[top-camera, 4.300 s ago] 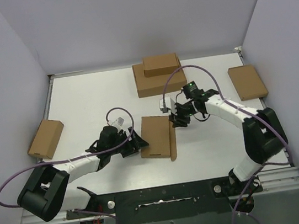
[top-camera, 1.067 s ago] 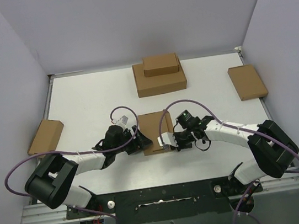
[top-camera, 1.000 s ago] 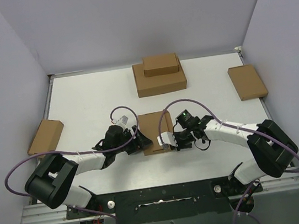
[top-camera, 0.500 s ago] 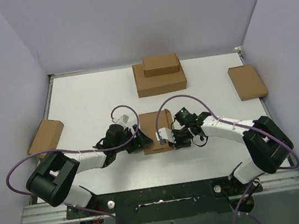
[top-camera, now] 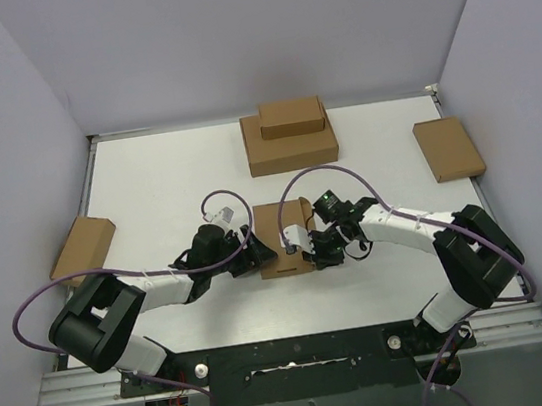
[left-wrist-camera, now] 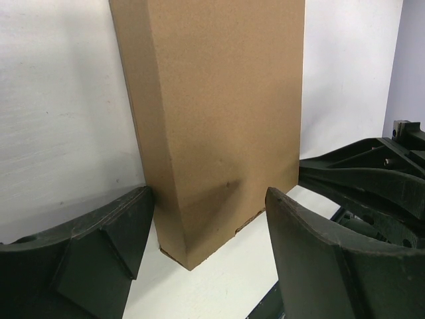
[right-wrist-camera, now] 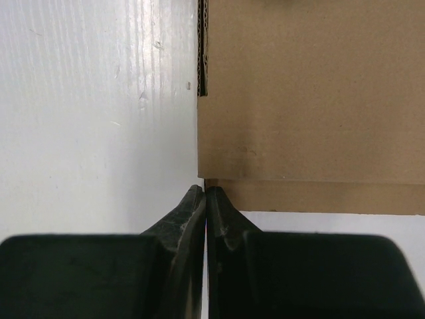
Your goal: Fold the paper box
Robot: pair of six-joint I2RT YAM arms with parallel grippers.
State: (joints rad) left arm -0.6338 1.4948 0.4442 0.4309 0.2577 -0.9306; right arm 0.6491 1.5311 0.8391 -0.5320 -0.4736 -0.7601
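The paper box (top-camera: 278, 237) lies flat, its right flap not yet closed, in the middle of the table, a plain brown rectangle. In the left wrist view its near corner (left-wrist-camera: 219, 113) stands between the wide-apart fingers (left-wrist-camera: 99, 246) of my left gripper (left-wrist-camera: 209, 249), which is partly shut and holds it. My left gripper (top-camera: 255, 254) sits at the box's left side. My right gripper (top-camera: 308, 250) is at the box's right side. In the right wrist view the right gripper (right-wrist-camera: 206, 193) is shut, its tips pressed against the edge of the box (right-wrist-camera: 305, 100), with nothing between them.
A wide brown box (top-camera: 291, 148) with a smaller one (top-camera: 291, 116) on top stands at the back. Another brown box (top-camera: 448, 148) lies at the right edge, and one (top-camera: 83, 252) overhangs the left edge. Purple walls enclose the table (top-camera: 168, 187).
The box's raised right flap from earlier still stands up. In the last second my right gripper slid a little left and away, onto the box's right edge. The left gripper barely moved.
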